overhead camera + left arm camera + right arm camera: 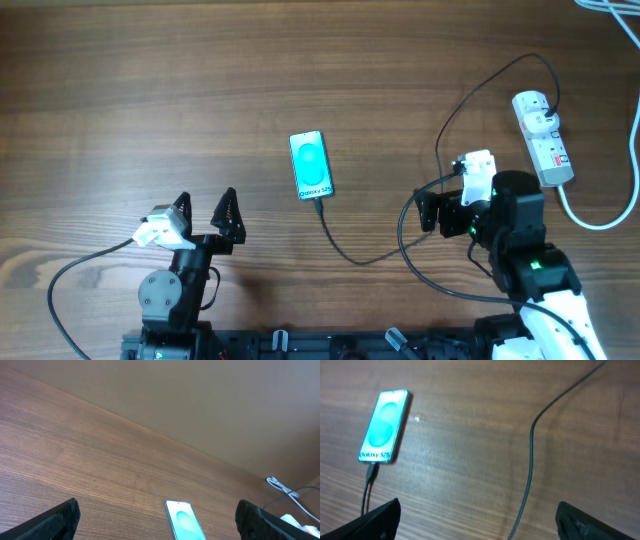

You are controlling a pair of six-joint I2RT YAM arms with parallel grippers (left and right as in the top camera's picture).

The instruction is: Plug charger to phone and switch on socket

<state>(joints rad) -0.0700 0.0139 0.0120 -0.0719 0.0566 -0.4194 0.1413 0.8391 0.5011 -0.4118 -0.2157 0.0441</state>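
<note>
A: Status?
B: Charger (370, 474) looks seated in the phone (310, 165), mid-tabletop (150, 80). Left end effector (205, 200) and right end effector (477, 510) are spread, empty.
A: Risk?
B: Reaching for the socket (543, 138), the right could snag the cable and unplug it.

One phone (309, 165), one socket (543, 138), one charger (335, 243) (black), one white cable (598, 226).
</note>
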